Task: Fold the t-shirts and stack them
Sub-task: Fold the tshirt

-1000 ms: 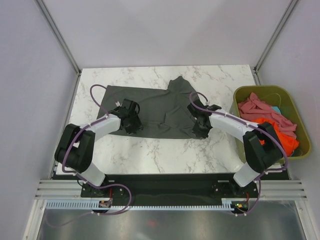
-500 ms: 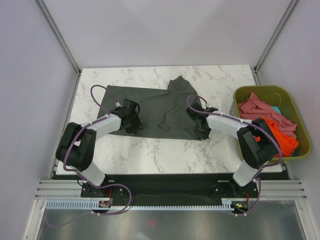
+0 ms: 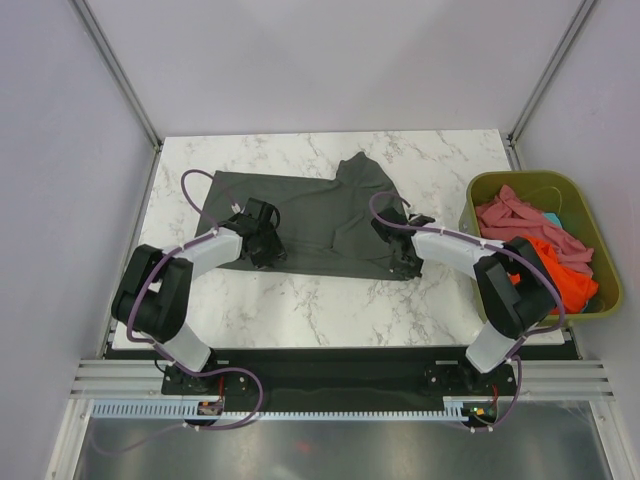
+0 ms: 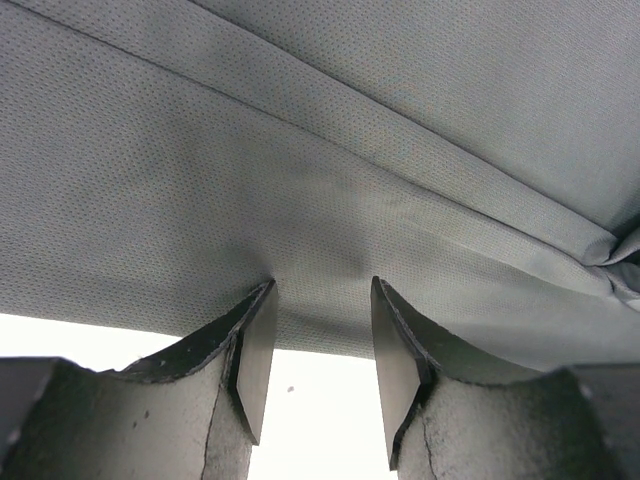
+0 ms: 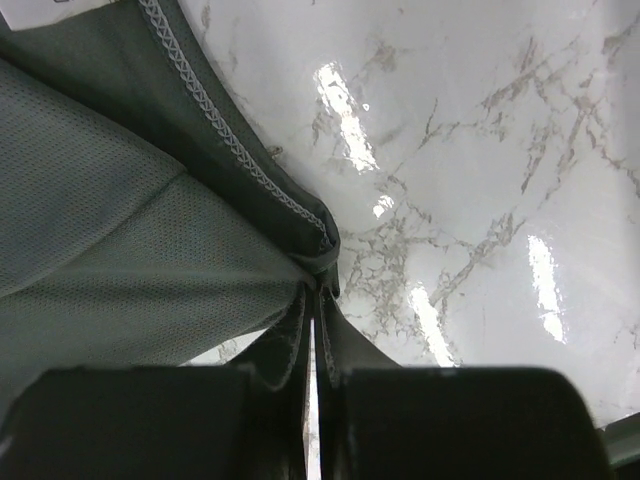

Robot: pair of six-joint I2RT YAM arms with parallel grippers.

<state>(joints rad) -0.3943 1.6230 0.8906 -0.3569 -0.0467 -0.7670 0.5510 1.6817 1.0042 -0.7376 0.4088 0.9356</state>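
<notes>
Slid slightly outward over the last second with the right fingers point(image 3: 403, 262) and pinched shut on the near hem corner of the charcoal t-shirt point(image 3: 320, 215). Parted astride the near hem with the left fingers point(image 3: 265, 245), gripping nothing. Spread partly folded across the tabletop point(image 3: 300, 300) beyond. Nothing stacked, with orange tee point(image 3: 565, 275) and pink tee point(image 3: 520, 225) in the green bin point(image 3: 520, 176).

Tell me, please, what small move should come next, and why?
Probably close the left tool on the shirt's near hem: that edge lies between its open jaws, while the right tool is shut on the hem's corner.
</notes>
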